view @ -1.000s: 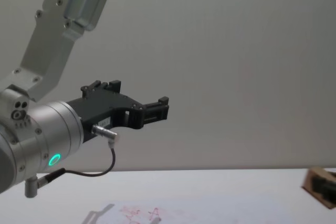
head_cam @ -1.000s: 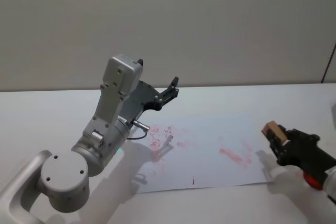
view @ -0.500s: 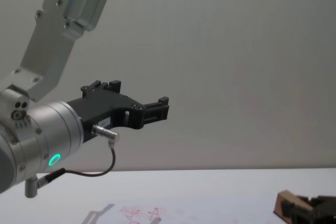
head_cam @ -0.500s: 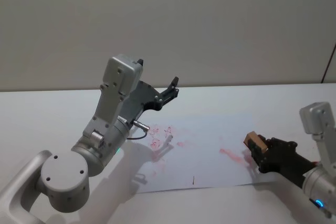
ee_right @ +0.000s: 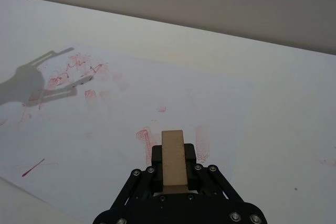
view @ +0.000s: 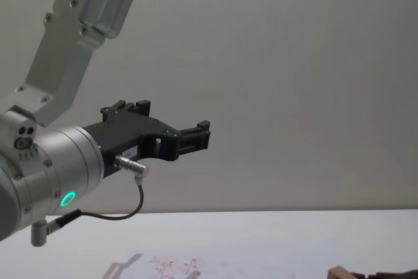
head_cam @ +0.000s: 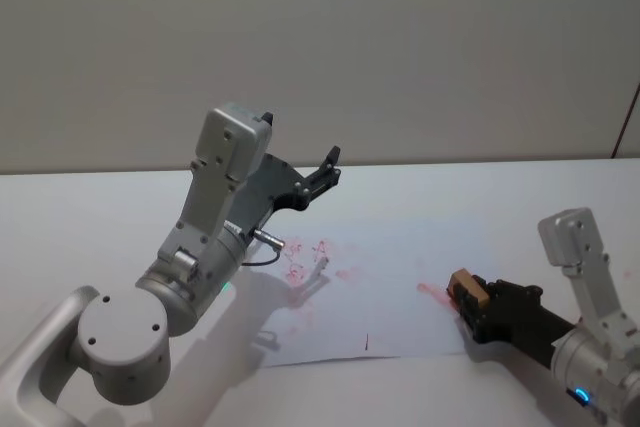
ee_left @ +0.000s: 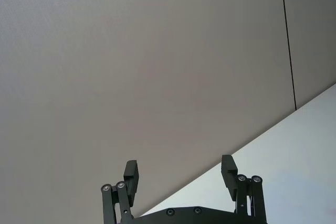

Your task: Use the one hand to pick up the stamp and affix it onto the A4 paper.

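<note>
The stamp, a small brown block, is held in my right gripper, which is shut on it low over the right part of the A4 paper. In the right wrist view the stamp sticks out between the black fingers, pointing at red smears on the A4 paper. Whether it touches the sheet I cannot tell. The stamp's tip shows at the chest view's bottom edge. My left gripper hangs raised and open above the sheet's far left, empty.
The white table stretches around the sheet. My left arm's large grey body stands over the sheet's left end and casts a shadow on it. A plain wall closes off the back.
My right gripper has carried the stamp leftward and lower, from off the sheet's right edge to above its right part. The left arm has not moved.
</note>
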Robot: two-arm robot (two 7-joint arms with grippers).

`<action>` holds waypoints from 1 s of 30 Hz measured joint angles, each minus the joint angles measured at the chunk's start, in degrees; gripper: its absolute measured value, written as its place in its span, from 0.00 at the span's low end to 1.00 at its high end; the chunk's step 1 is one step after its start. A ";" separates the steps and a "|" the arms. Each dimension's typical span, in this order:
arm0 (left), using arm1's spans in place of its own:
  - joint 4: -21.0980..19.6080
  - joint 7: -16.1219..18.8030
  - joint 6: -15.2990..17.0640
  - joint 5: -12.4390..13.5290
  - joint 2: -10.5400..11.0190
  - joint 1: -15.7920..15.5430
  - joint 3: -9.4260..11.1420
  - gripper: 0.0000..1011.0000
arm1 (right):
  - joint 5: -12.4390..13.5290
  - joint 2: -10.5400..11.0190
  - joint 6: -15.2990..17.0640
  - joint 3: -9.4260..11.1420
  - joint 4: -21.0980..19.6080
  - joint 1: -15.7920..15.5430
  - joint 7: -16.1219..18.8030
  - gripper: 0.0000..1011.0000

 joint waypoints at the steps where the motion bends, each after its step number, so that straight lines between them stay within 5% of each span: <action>1: 0.00 0.00 0.00 0.00 0.00 0.00 0.00 0.99 | -0.02 -0.07 0.02 -0.05 0.10 0.03 -0.03 0.22; 17: 0.00 0.00 0.00 0.00 0.00 0.00 0.00 0.99 | -0.10 -0.69 0.33 -0.48 0.90 0.09 -1.32 0.22; 30: 0.00 0.00 0.00 0.00 0.00 0.00 0.00 0.99 | 5.05 -1.41 -1.48 0.52 -2.59 1.08 -3.34 0.22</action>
